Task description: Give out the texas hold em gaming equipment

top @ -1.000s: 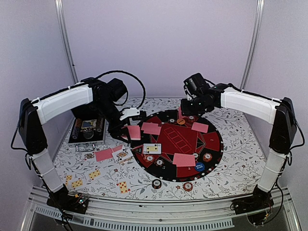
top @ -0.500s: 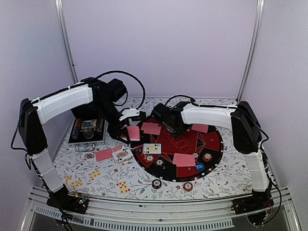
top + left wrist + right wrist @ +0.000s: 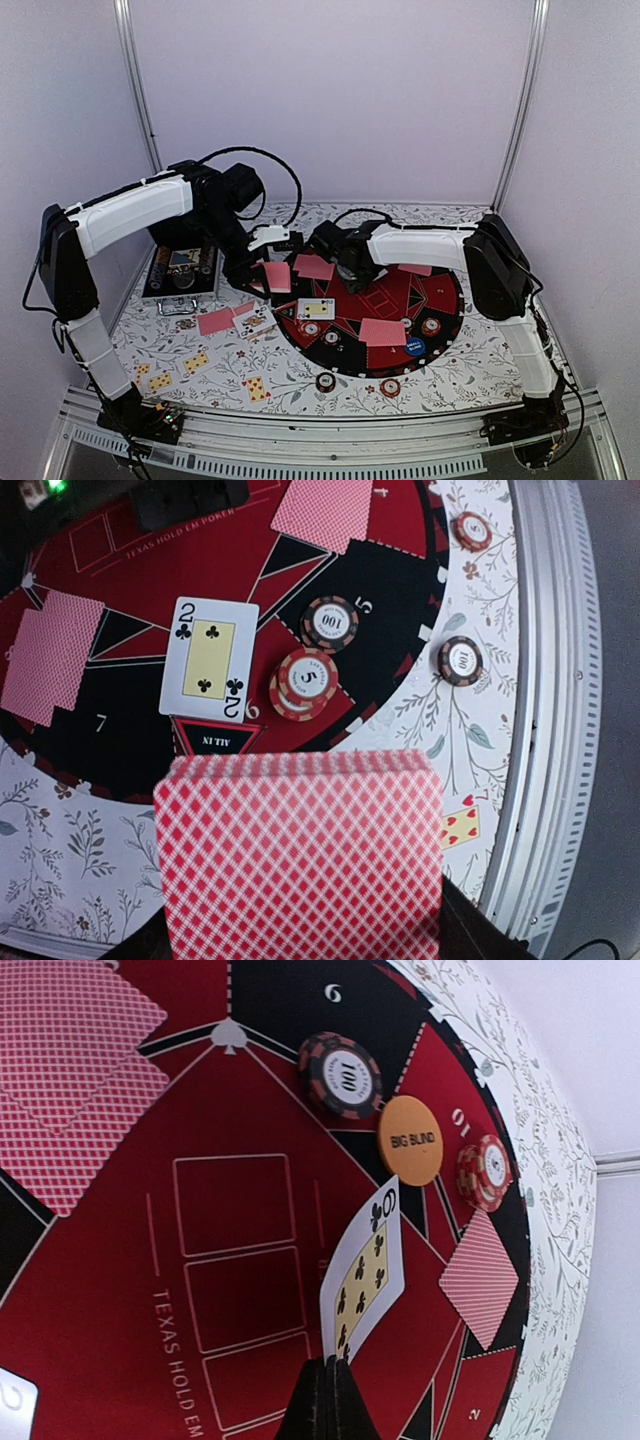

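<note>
1. Floral-patterned table (image 3: 490, 350) carries a round black-and-red mat (image 3: 445, 290).
2. Left gripper (image 3: 258, 276) is clenched on a stack of red-backed cards (image 3: 300, 865) above the mat's left edge.
3. Right gripper (image 3: 326, 1392) pinches a six of clubs (image 3: 363, 1265) over the mat's red centre, near the orange disc (image 3: 411, 1140).
4. Face-up, a two of clubs (image 3: 209, 660) lies on the mat beside a chip stack (image 3: 304, 683).

Pale lilac walls (image 3: 330, 100), floral tablecloth (image 3: 500, 345), perhaps aluminium corner posts (image 3: 137, 80)
</note>
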{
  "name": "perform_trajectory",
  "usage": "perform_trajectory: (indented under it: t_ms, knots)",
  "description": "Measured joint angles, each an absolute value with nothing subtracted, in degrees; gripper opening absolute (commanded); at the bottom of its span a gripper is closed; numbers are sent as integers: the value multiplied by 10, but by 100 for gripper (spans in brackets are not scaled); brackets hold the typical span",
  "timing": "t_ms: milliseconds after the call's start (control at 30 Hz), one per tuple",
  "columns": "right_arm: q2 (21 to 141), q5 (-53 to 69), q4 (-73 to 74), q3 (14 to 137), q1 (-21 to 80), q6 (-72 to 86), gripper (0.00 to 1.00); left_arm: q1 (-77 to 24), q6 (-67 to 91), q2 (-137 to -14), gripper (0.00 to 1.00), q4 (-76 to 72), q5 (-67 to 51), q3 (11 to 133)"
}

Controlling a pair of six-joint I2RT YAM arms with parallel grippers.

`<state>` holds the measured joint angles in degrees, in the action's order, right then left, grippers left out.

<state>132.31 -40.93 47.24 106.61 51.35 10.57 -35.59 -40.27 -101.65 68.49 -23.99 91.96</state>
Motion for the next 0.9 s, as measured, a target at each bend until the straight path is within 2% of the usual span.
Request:
perform_trajectory:
  t_ms: [267,400,433,600,667,900]
  knots:
    - [1349,-362,453,1095,514,101,0,-356,-403,-1016,26,687,-240,927]
    - [1357,-336,454,1095,514,107,6,-356,-403,-1016,26,688,-240,927]
    - [1358,-330,454,1095,514,110,8,-356,-403,-1016,26,688,-240,928]
    - [1359,-297,455,1094,513,133,40,-356,-403,-1016,26,688,-240,929]
    - [1358,-287,453,1089,512,138,49,-356,-403,-1016,26,689,-240,929]
    - [1320,-231,437,1060,493,160,53,-356,-403,-1016,26,689,-240,929]
